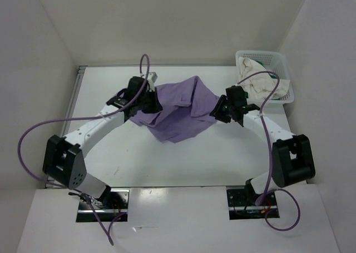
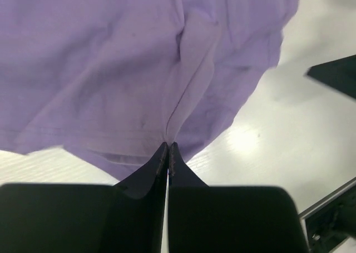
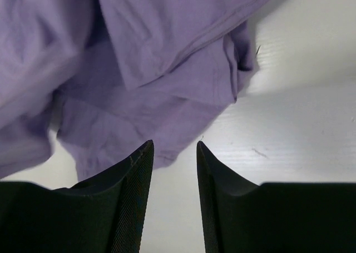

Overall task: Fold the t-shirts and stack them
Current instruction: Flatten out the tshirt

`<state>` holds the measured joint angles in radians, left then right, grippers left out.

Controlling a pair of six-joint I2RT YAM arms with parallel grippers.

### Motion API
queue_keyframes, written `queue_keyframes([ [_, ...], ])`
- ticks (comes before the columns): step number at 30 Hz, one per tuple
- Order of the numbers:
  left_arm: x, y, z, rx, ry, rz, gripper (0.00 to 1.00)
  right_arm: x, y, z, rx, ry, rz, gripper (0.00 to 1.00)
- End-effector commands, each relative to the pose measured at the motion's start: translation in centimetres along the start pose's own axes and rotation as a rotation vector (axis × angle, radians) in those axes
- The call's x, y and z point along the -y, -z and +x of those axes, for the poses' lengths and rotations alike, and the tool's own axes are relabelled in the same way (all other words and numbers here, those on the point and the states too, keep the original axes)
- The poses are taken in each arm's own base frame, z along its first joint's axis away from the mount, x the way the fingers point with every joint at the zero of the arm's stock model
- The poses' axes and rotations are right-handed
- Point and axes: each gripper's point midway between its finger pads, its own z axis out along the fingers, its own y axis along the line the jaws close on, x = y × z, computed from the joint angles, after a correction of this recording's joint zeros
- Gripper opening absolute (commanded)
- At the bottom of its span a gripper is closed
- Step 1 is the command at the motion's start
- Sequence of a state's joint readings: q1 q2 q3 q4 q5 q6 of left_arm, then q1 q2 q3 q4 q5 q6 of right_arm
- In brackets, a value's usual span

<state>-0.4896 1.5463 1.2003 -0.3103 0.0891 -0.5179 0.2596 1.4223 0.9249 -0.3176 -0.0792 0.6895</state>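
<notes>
A lavender-purple t-shirt [image 1: 179, 111] lies crumpled in the middle of the white table, partly lifted at its left side. My left gripper [image 1: 149, 101] is shut on a fold of the purple cloth [image 2: 167, 75], the fabric pinched at the fingertips [image 2: 161, 152]. My right gripper [image 1: 218, 112] stands open at the shirt's right edge; the purple shirt [image 3: 139, 58] lies just beyond its fingers and nothing is between them. A cream-white t-shirt [image 1: 266, 85] is bundled in the basket, with a bit of green cloth [image 1: 273, 77] showing beside it.
The white lattice basket [image 1: 262, 57] stands at the table's far right corner. Purple cables loop from both arms. White walls close in the table on the left, back and right.
</notes>
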Motion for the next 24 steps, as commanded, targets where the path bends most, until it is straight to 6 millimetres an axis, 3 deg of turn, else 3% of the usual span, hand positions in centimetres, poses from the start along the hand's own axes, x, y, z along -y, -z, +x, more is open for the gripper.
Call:
queue_keyframes([
  [1, -0.2, 2.9, -1.5, 0.044, -0.01, 0.037, 0.0, -0.8, -1.8, -2.2, 0.061, 0.025, 0.02, 0.43],
  [6, -1.7, 4.4, -1.2, 0.063, 0.026, 0.027, 0.0, 1.0, -4.1, -2.1, 0.053, 0.032, 0.105, 0.43],
  [12, -3.1, 4.6, -1.3, 0.069, 0.049, 0.002, 0.0, 3.6, -6.2, -1.9, 0.044, 0.019, 0.194, 0.43],
  [19, -2.9, 4.3, -1.5, 0.07, 0.052, 0.026, 0.0, 3.8, -7.1, -1.4, 0.027, 0.007, 0.193, 0.39],
  [24, -2.7, 4.1, -1.2, 0.054, 0.053, 0.042, 0.0, 3.1, -7.2, -2.2, 0.051, -0.003, 0.173, 0.27],
])
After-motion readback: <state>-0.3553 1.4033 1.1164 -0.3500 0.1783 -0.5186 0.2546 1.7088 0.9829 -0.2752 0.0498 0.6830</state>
